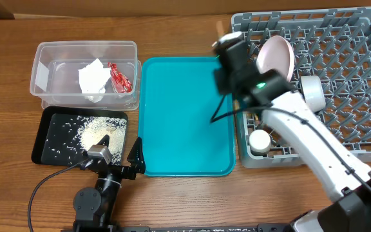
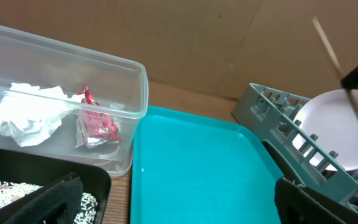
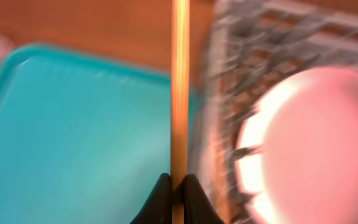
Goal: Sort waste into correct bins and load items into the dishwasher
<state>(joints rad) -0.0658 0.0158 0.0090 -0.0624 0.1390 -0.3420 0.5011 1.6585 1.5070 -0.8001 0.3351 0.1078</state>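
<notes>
My right gripper (image 1: 223, 46) is shut on a thin wooden chopstick (image 3: 179, 93) and holds it above the gap between the teal tray and the grey dish rack (image 1: 359, 77). The chopstick also shows in the left wrist view (image 2: 328, 43). A pale pink bowl (image 1: 275, 55) stands on edge in the rack, next to the right gripper. A greyish bowl (image 1: 312, 92) and a small white cup (image 1: 260, 140) are in the rack too. The clear tub (image 1: 44, 55) holds a white napkin (image 1: 92, 80) and a red foil wrapper (image 1: 120, 77). Rice (image 1: 89, 132) lies in the black tray (image 1: 40, 151). My left gripper (image 1: 118, 156) is open and empty.
The teal tray (image 1: 185, 116) lies between the bins and the rack, with nothing on it. My left gripper (image 2: 185, 208) is raised at its front left corner, beside the black tray. The right arm crosses the rack's front part. The right wrist view is blurred.
</notes>
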